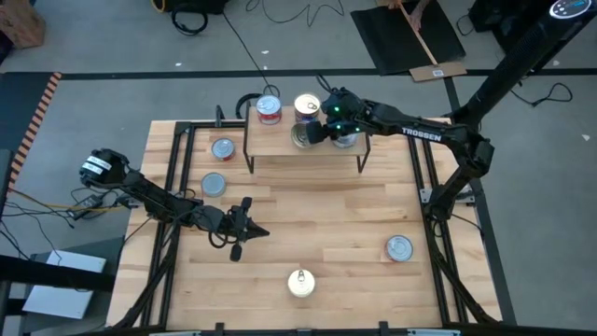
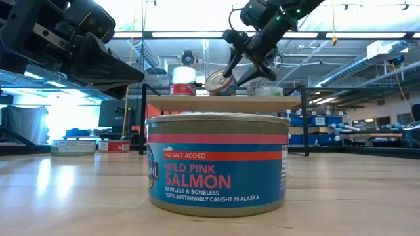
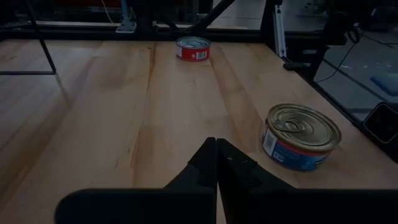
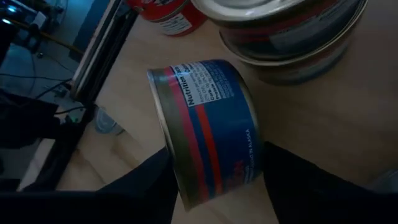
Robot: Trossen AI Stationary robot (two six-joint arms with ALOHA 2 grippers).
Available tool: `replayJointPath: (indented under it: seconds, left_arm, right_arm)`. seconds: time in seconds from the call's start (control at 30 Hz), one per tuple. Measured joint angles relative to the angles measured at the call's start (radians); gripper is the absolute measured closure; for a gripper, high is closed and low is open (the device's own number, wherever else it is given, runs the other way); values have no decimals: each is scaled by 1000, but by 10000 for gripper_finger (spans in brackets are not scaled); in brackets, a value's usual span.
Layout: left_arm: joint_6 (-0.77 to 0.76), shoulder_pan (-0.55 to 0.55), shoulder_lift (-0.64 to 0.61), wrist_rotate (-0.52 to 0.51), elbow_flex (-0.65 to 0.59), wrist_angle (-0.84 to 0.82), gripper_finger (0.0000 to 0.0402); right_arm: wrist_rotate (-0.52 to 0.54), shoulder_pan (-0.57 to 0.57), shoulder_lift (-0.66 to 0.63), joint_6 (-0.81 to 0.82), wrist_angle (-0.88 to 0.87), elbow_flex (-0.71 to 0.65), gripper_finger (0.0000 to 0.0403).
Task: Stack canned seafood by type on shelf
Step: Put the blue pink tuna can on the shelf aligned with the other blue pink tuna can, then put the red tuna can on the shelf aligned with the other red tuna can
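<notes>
Right pincer [image 1: 322, 131]: over the shelf, its 2 fingers [image 4: 298, 186] set on either side of a tilted blue can; whether they press on it I cannot tell.
Tilted blue can [image 4: 208, 127]: blue label with red bands, tipped on its edge on the shelf board, silver top turned sideways in the low view [image 2: 220, 83].
Shelf [image 1: 270, 145]: light-wood board on thin black legs at the far side of the table.
Shelf neighbours: a red can [image 1: 269, 109] near the shelf's left end, a gold-topped stack [image 1: 307, 105] just beside the pincer, another can [image 2: 265, 90] on the tilted can's other side.
Left pincer [image 3: 216, 160]: fingers pressed together, holding nothing, low over the near-left table [image 1: 326, 215].
Loose cans on the table: 2 [image 1: 222, 147] [image 1: 213, 184] left of the shelf, 1 silver-topped [image 1: 399, 247] at right, 1 gold-topped salmon can [image 1: 300, 281] nearest the front edge.
</notes>
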Motion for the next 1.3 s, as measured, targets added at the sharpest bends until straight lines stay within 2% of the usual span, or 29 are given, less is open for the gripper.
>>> replayJointPath:
  seconds: [0.2,0.37,0.8,1.0,1.07,1.17,1.3]
  left_arm:
    - [-6,0,0,9,0,0,394]
    - [-34,0,0,42,0,0,394]
    - [-78,0,0,48,1,0,394]
    - [-49,1,-5,57,33,-11,394]
    - [-37,9,-22,72,53,-67,394]
    - [-29,24,-65,69,108,-234,394]
    - [14,35,-141,17,183,-486,394]
  right_arm:
    - [-33,-6,0,44,0,0,186]
    - [-14,-15,0,49,-3,0,179]
    - [2,-27,-1,12,-25,0,68]
    - [-3,-22,-35,-64,-26,0,54]
    - [-3,-15,-64,-98,-26,0,59]
    - [18,10,-120,-178,-27,0,76]
    - [146,87,-193,-342,-67,0,121]
